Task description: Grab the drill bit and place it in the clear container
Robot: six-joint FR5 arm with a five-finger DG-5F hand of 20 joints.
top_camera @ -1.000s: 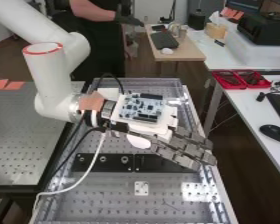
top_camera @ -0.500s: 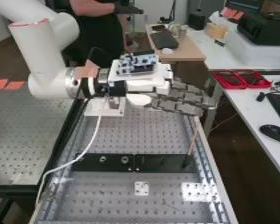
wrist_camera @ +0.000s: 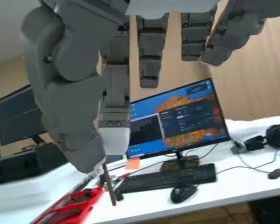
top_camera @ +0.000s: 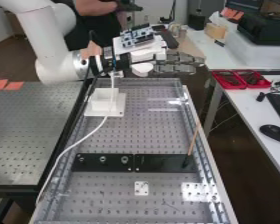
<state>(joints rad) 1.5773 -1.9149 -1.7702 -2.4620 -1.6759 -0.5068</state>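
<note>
Evidently the grasp had been made, and the carry to the clear container was judged to be the step in hand. The hand was held level above the far end of the perforated bench, past the white block, with its fingers pointed toward the side desk. In the wrist view, a thin brown rod, taken to be the drill bit, was pinched between the thumb and the finger next to it, its lower end hanging free past both tips. The other fingers were left nearly straight and were not used in the grip.

On the bench, a slim tan stick was seen leaning upright at the right end of the black plate, apart from the hand. Red bins were placed on the side desk.

For the next move, the drill bit was to be brought over the container's opening, lowered, and let go only once its free end was inside the walls. As the hold was narrow, the bit could be twisted or dropped if the rim was knocked.
</note>
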